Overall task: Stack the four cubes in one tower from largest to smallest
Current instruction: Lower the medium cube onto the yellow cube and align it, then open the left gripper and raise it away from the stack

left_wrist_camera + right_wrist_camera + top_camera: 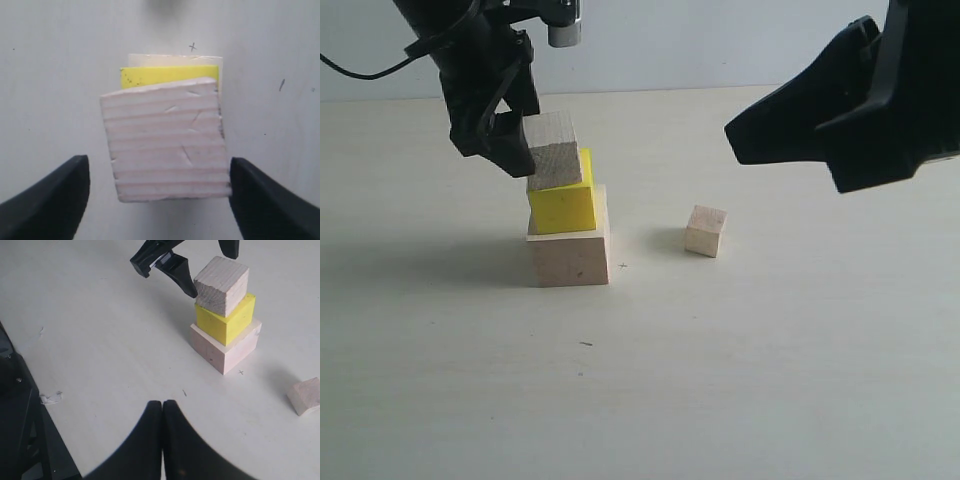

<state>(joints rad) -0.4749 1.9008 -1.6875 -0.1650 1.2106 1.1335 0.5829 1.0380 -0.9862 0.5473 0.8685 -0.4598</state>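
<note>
Exterior view: the left gripper [516, 140] stands about the medium wood cube [553, 150]. That cube rests on the yellow cube [563, 203], which sits on the large wood cube [570, 250]. The medium cube lies twisted and overhangs on the gripper's side. The small wood cube [705, 231] lies alone on the table [770, 380], near the stack, with bare surface all round it. The right gripper [745, 135] hangs above and to the right of it. Left wrist view: the jaws are spread wider than the medium wood cube [167, 140]. One finger [55, 200] is clear of its face and the other is at or just beside its edge; nothing is gripped. Right wrist view: the right gripper [162, 412] has its jaws pressed together, empty. Judgement: the cubes other than the yellow one are bare sawn wood, so rigid, light and rough enough to resist slipping. The small cube is best taken by two opposite flat faces, and approach to it is unobstructed. The skewed third tier narrows the landing area, and a sideways nudge could shift or topple it.
</note>
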